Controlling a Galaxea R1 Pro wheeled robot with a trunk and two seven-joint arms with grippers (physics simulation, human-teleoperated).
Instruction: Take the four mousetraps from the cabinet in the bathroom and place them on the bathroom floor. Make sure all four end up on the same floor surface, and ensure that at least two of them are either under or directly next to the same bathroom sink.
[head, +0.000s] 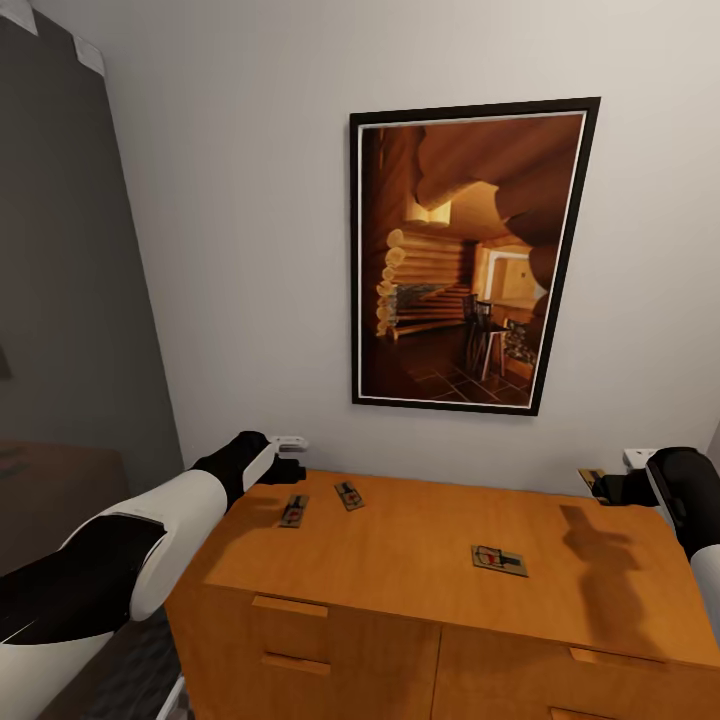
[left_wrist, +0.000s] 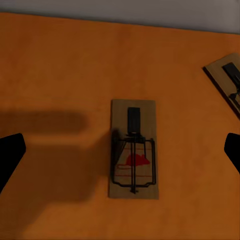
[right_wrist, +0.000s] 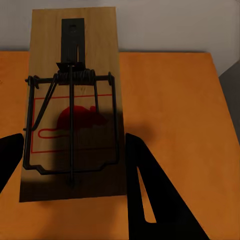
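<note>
Three mousetraps lie flat on the orange-brown cabinet (head: 420, 540): one (head: 293, 511) at the back left, a second (head: 349, 495) beside it, a third (head: 499, 560) right of centre. My left gripper (head: 288, 468) hovers open over the back-left mousetrap (left_wrist: 133, 155), its dark fingertips (left_wrist: 10, 155) wide on either side; the neighbouring mousetrap (left_wrist: 227, 80) shows at the edge. My right gripper (head: 600, 485) is at the cabinet's back right corner, shut on a fourth mousetrap (right_wrist: 72, 100), held above the top between its black fingers (right_wrist: 150, 200).
A large framed picture (head: 470, 255) hangs on the white wall behind the cabinet. Drawer fronts with slab pulls (head: 275, 605) face me. A dark grey wall (head: 70, 270) stands at the left.
</note>
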